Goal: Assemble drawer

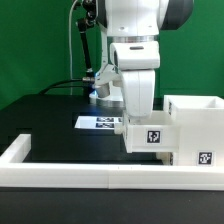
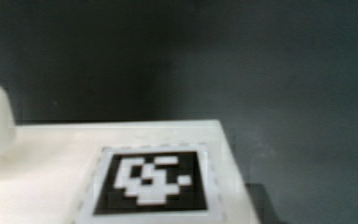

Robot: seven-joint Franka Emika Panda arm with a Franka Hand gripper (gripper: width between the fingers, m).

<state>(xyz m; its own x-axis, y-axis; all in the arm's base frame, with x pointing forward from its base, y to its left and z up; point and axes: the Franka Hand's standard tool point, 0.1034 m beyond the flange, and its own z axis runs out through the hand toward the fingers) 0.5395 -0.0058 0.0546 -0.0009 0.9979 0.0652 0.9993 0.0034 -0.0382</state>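
Note:
A small white tray with a square tag on its face sits right under my gripper, against the left side of the tall boxy white shell at the exterior view's right. The gripper comes straight down onto the tray and appears shut on its wall; its fingertips are hidden behind the tray. In the wrist view the tray's white tagged surface fills the lower part very close up, over the dark table. A second tray shows below the first.
The long low white rail runs along the table's front edge. The marker board lies flat behind the gripper. A black cable trails on the table at the exterior view's back left.

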